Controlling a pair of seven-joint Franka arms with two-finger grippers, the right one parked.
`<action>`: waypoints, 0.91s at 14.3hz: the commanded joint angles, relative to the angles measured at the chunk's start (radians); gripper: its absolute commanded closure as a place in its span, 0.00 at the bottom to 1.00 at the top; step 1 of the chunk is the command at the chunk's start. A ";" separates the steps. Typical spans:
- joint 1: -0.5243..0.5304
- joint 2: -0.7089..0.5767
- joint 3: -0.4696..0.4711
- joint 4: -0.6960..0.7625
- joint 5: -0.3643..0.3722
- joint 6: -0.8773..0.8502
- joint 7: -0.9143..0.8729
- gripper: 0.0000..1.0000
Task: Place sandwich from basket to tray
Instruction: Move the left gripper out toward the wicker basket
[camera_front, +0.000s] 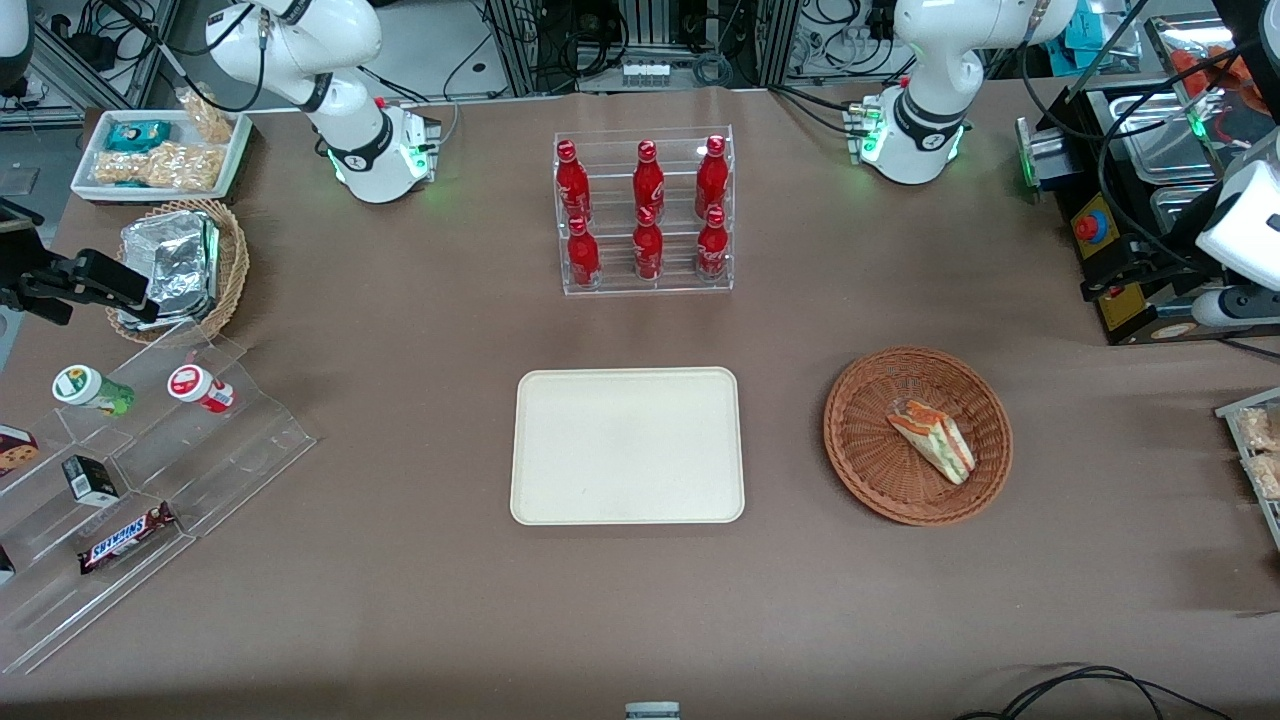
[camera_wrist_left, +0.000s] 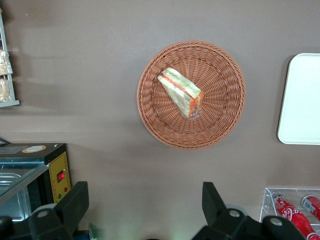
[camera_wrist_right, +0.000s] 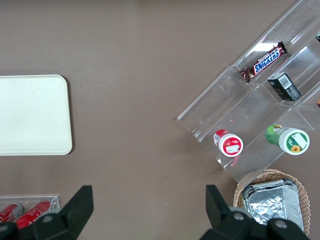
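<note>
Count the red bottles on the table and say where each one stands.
6, all in the clear rack farther from the front camera than the tray: three on its upper step, three on its lower step. The gripper, open, hangs high over the table beside the basket.

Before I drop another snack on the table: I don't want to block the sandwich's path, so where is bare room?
Bare cloth lies between the tray and the bottle rack, and nearer the front camera than the tray. The strip between tray and basket, holding the sandwich, is the path. The gripper hangs open above.
</note>
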 joint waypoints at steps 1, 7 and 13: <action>-0.012 0.005 0.008 0.018 -0.005 -0.012 0.008 0.00; -0.012 0.006 0.008 0.015 -0.008 -0.041 -0.004 0.00; -0.013 0.044 0.006 -0.019 -0.008 -0.038 0.002 0.00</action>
